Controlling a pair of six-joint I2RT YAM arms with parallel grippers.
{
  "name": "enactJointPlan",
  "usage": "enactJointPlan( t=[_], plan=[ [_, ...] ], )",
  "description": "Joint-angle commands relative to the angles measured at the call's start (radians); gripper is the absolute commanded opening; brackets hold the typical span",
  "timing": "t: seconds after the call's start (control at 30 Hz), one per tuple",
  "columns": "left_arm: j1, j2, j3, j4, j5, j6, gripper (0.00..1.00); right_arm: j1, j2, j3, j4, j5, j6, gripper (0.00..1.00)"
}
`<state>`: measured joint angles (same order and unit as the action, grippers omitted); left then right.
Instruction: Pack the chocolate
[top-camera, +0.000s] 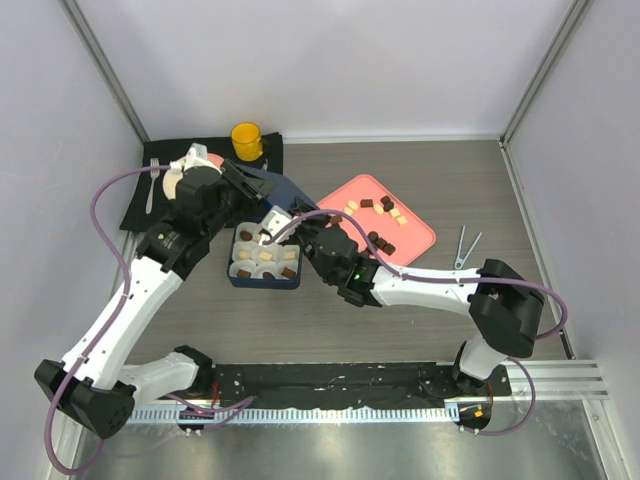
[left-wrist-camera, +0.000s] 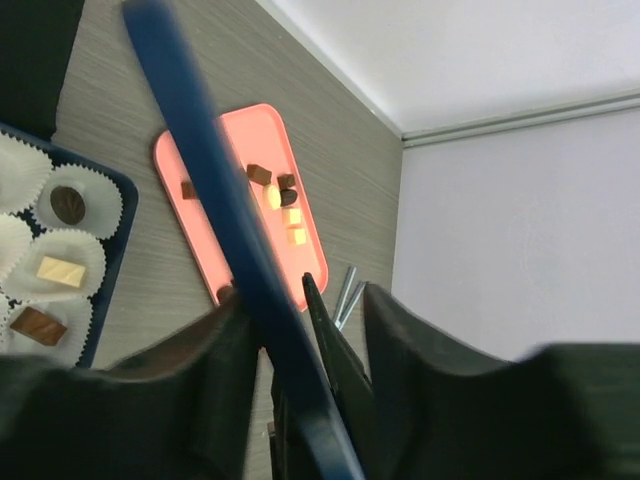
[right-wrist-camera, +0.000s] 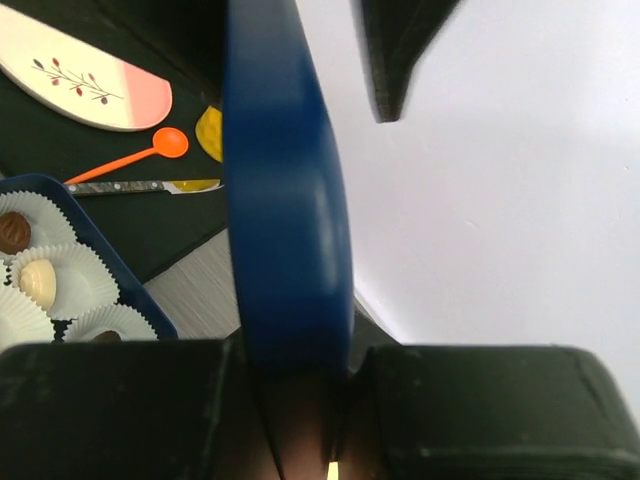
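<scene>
High fixed view looking down and forward, both wrist views close along blue lid (left-wrist-camera: 222, 200), sharing the box (left-wrist-camera: 122, 240).

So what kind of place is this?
Probably a robot test cell: plain walls box in the table, two arms are bolted at its edge, and a pink tray holds chocolates.

You have nothing to read here: no lettering, brand or number shows in any view. The plate (right-wrist-camera: 90, 85) carries only a small twig pattern, not writing.
</scene>
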<state>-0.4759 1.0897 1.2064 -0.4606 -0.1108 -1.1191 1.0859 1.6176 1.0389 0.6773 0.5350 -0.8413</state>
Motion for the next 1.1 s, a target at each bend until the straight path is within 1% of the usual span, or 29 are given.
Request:
enactJointPlan(
  t=[0.0,0.03,0.07,0.1,0.2,0.23,0.27,0.3,0.33,0.37,0.4,0.43,0.47,0.5,0.53,0.57,0.6,0.63,0.7,0.73,0.87,0.9,0.97,1.0,1.03,1.07],
  plan=[
    [-0.003,-0.004,-0.011,0.071,-0.004,0.01,0.39,0.009,-0.005,0.007,0.093,0.045,-0.018,0.08],
    [-0.003,-0.007,-0.018,0.074,-0.016,0.013,0.35,0.011,-0.004,0.009,0.091,0.048,-0.015,0.11],
    [-0.003,-0.011,-0.024,0.074,-0.021,0.015,0.28,0.011,-0.002,0.007,0.085,0.054,-0.012,0.12],
    [-0.004,-0.013,-0.03,0.079,-0.026,0.016,0.24,0.017,-0.001,0.007,0.081,0.06,-0.002,0.14],
    [-0.003,-0.025,-0.05,0.097,-0.044,0.027,0.14,0.02,-0.008,0.006,0.055,0.072,0.025,0.27],
    [-0.003,-0.028,-0.053,0.106,-0.05,0.034,0.11,0.022,-0.012,0.009,0.029,0.074,0.048,0.35],
    [-0.001,-0.03,-0.056,0.108,-0.064,0.044,0.07,0.022,-0.016,0.009,0.012,0.075,0.065,0.39],
    [0.0,-0.031,-0.056,0.108,-0.07,0.07,0.05,0.023,-0.031,0.01,-0.007,0.074,0.079,0.43],
    [0.005,-0.031,-0.053,0.109,-0.073,0.083,0.03,0.023,-0.042,0.01,-0.056,0.074,0.123,0.5],
    [0.01,-0.031,-0.05,0.112,-0.072,0.102,0.01,0.023,-0.056,0.012,-0.085,0.069,0.148,0.54],
    [0.013,-0.028,-0.048,0.115,-0.072,0.117,0.0,0.023,-0.083,0.012,-0.119,0.063,0.181,0.56],
    [0.023,-0.024,-0.044,0.117,-0.07,0.151,0.0,0.023,-0.097,0.013,-0.193,0.056,0.211,0.63],
    [0.029,-0.022,-0.041,0.119,-0.07,0.166,0.0,0.023,-0.114,0.013,-0.237,0.028,0.275,0.66],
    [0.036,-0.019,-0.038,0.119,-0.064,0.182,0.0,0.023,-0.131,0.013,-0.278,0.011,0.304,0.7],
    [0.048,-0.008,-0.025,0.119,-0.061,0.217,0.0,0.023,-0.162,0.018,-0.371,-0.012,0.333,0.75],
    [0.052,-0.005,-0.021,0.119,-0.059,0.231,0.0,0.023,-0.179,0.016,-0.416,-0.048,0.397,0.77],
    [0.06,0.001,-0.013,0.119,-0.047,0.248,0.0,0.022,-0.192,0.018,-0.459,-0.065,0.424,0.79],
    [0.068,0.01,-0.001,0.117,-0.038,0.26,0.0,0.023,-0.226,0.013,-0.538,-0.079,0.45,0.81],
    [0.079,0.021,0.013,0.12,-0.015,0.289,0.0,0.02,-0.263,0.006,-0.602,-0.133,0.517,0.85],
    [0.083,0.029,0.021,0.12,-0.01,0.294,0.0,0.02,-0.301,-0.006,-0.648,-0.153,0.533,0.85],
    [0.095,0.045,0.028,0.146,0.037,0.305,0.0,-0.009,-0.366,0.0,-0.755,-0.269,0.634,0.89],
    [0.099,0.045,0.028,0.157,0.051,0.303,0.0,-0.058,-0.377,0.0,-0.766,-0.364,0.689,0.9],
    [0.097,0.045,0.027,0.183,0.104,0.294,0.0,-0.144,-0.395,-0.002,-0.788,-0.482,0.766,0.9],
    [0.099,0.045,0.024,0.197,0.114,0.286,0.0,-0.244,-0.397,-0.003,-0.788,-0.58,0.8,0.9],
    [0.099,0.042,0.016,0.221,0.173,0.28,0.0,-0.291,-0.398,-0.005,-0.785,-0.704,0.865,0.9],
    [0.097,0.036,0.012,0.238,0.193,0.274,0.0,-0.326,-0.394,-0.005,-0.779,-0.757,0.89,0.9]
  ],
)
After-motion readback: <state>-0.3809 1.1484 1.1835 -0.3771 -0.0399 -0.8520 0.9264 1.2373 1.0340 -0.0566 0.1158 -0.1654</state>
